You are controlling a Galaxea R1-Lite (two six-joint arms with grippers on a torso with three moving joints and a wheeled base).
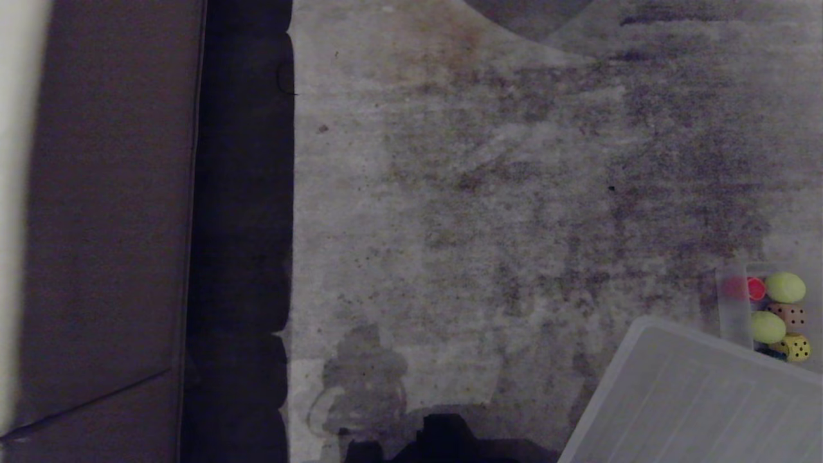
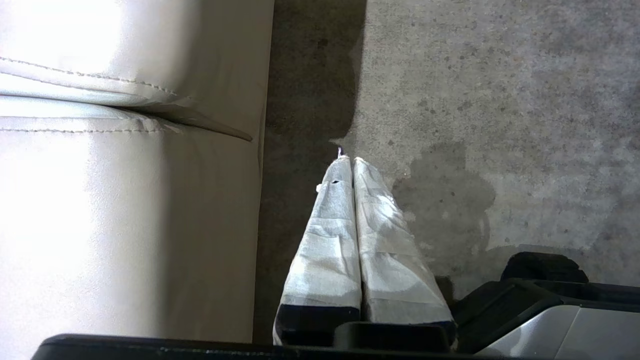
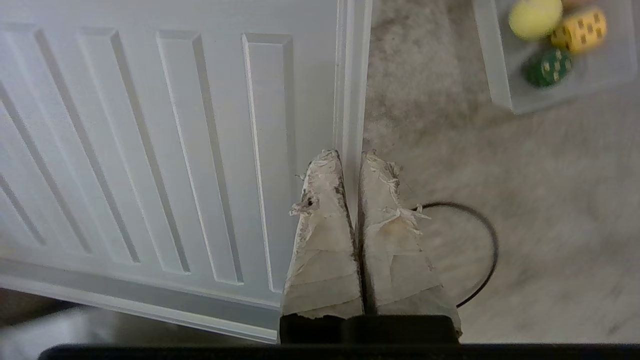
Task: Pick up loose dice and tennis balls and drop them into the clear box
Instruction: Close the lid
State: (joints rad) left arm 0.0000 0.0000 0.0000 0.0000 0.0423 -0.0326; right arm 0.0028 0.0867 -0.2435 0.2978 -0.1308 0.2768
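The clear box (image 1: 733, 308) sits on the carpet at the far right edge of the head view. Inside it lie two tennis balls (image 1: 785, 287) (image 1: 768, 326) and a beige die (image 1: 792, 315). The right wrist view shows the clear box (image 3: 492, 55) holding one tennis ball (image 3: 535, 17). My right gripper (image 3: 351, 155) is holding the edge of the ribbed lid, some way from the box. My left gripper (image 2: 348, 159) is shut and empty above the carpet beside the sofa. Neither arm shows in the head view.
A whitish ribbed lid (image 1: 694, 399) is held up at the bottom right by my right gripper. A yellow die (image 1: 797, 348), a green die (image 3: 547, 67) and a red piece (image 1: 755, 289) share the box. A sofa (image 1: 109, 212) runs along the left. A black cable loop (image 3: 492, 240) lies on the carpet.
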